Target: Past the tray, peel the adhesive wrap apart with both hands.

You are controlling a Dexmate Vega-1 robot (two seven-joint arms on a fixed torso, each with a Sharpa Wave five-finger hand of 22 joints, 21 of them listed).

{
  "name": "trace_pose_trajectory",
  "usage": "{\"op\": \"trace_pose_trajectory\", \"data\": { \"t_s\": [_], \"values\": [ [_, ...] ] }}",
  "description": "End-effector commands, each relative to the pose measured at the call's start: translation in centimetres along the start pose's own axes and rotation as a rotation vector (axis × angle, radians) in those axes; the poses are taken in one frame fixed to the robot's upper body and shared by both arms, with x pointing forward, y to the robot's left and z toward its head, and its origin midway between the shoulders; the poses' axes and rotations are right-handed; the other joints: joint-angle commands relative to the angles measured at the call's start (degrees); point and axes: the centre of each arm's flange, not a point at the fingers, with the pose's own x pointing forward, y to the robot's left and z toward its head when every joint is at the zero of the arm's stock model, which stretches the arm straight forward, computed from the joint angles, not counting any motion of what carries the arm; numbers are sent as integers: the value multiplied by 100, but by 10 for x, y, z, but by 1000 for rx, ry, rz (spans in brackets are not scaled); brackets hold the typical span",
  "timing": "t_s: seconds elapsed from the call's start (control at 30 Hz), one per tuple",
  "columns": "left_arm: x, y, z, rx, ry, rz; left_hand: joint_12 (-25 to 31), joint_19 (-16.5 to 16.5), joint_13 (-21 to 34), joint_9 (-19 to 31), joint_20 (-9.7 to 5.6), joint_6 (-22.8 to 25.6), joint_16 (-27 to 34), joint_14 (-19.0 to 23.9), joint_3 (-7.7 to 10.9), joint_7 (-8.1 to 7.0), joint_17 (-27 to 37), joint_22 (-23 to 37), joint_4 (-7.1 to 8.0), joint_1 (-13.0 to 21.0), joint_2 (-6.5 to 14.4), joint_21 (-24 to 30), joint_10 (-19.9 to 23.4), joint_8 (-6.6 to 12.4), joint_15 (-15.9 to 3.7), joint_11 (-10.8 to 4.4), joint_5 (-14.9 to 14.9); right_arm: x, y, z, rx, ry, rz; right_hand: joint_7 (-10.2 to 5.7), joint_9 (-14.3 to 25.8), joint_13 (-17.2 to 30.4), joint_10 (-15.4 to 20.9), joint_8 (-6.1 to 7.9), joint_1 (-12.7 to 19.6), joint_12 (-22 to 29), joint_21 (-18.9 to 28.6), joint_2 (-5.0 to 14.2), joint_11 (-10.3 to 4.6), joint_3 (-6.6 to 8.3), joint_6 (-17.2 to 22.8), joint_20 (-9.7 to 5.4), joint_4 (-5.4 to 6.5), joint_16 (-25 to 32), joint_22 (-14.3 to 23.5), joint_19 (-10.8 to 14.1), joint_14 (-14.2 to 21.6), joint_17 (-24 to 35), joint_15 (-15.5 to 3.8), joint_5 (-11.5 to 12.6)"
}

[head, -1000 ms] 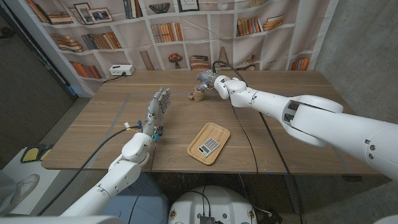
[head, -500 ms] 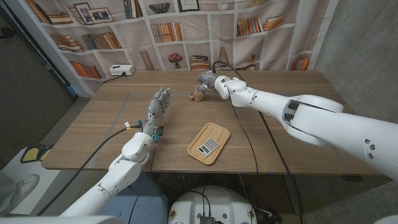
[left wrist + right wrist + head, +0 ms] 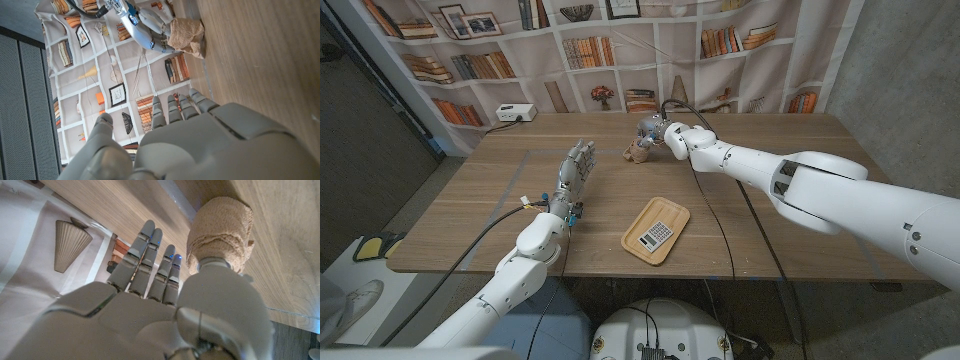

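1. Right hand (image 3: 653, 131) – reaches across the wooden table (image 3: 780, 190) to the far side; its thumb touches the adhesive wrap (image 3: 639, 152), fingers extended past the roll. Whether the roll is actually gripped cannot be told
2. Adhesive wrap – a tan, crinkled roll on the table surface, directly at the right hand's thumb and well beyond the left hand's fingertips
3. Left hand (image 3: 574, 172) – holds nothing; fingers straight and close together, pointing toward the far edge of the table, palm upright
4. Tray (image 3: 672, 211) – wooden, between the two arms, nearer the robot than either hand; a calculator (image 3: 656, 235) lies in it
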Motion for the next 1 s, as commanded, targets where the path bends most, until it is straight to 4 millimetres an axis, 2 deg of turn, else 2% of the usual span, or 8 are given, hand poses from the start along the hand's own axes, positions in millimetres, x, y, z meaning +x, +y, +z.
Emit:
{"op": "trace_pose_trajectory", "data": {
  "t_s": [0.03, 0.1, 0.23, 0.4, 0.57, 0.77, 1.0],
  "values": [
    [0, -1, -2, -2, 1, 5, -1, 2, 28, 12, 24, 43, -4, 17, 18, -27, 10, 9, -4, -7, 4, 12, 30, -17, 20, 6, 26, 0, 3, 1, 4, -5, -18, -73, 2, -12, 174, 54, 75, 44, 21, 17, -62, 35, 147, -44, -19, 26, 20, 20, 119, -1, -914, -26],
    [0, -1, -2, -2, 2, 5, 1, -1, 28, 12, 28, 42, -3, 18, 18, -26, 10, 9, -4, -7, 4, 11, 34, -17, 21, 8, 26, 0, 4, 1, 10, -5, -24, -122, -3, -28, 288, 102, 68, 52, 26, 40, -77, 44, 315, -76, -1, 33, 26, 34, 211, 2, -914, -40],
    [0, -2, -2, -2, 2, 5, 1, 3, 28, 12, 27, 41, -2, 20, 18, -24, 10, 9, -4, -7, 4, 12, 34, -18, 21, 9, 26, -1, 4, 1, 24, -9, -32, -194, -16, -59, 705, 144, 144, 119, 21, 180, -210, 135, 573, -106, 3, 48, 44, -4, 404, 38, -937, -53],
    [0, -2, -2, -2, 2, 5, 1, 1, 28, 12, 28, 42, -3, 19, 18, -20, 10, 9, -4, -7, 4, 12, 36, -17, 20, 14, 26, -2, 5, -1, 45, -16, -39, -337, -23, -61, 1149, 200, 304, 199, 45, 350, -286, 303, 944, -193, -15, 74, 68, -16, 581, 134, -940, -80],
    [0, -2, -2, -2, 2, 3, 2, 3, 28, 12, 28, 36, -3, 18, 19, -25, 10, 9, -4, -7, 5, 13, 38, -20, 25, 6, 26, -4, 5, -3, 70, -20, -51, -376, -23, -26, 1412, 216, 428, 277, 55, 399, -287, 417, 1138, -251, -40, 59, 84, -59, 636, 183, -957, -96],
    [1, -4, -2, -1, 3, 0, 2, 4, 28, 12, 30, 40, -2, 20, 19, -22, 10, 9, -4, -7, 4, 13, 39, -18, 25, 13, 26, -10, 6, -6, 97, -26, -105, -390, 5, 93, 1789, 267, 662, 431, 95, 508, -339, 701, 1518, -327, -28, 53, 124, -151, 751, 294, -964, -108],
    [2, -4, 0, 6, 2, -6, 1, 5, 28, 12, 28, 43, -2, 20, 19, -28, 10, 9, -4, -7, 4, 13, 38, -17, 23, 14, 26, -25, 8, -19, 175, 3, -195, -361, 30, 169, 1933, 297, 769, 512, 168, 483, -336, 814, 1700, -345, -29, 110, 147, -103, 887, 386, -968, -98]
  ]
}}
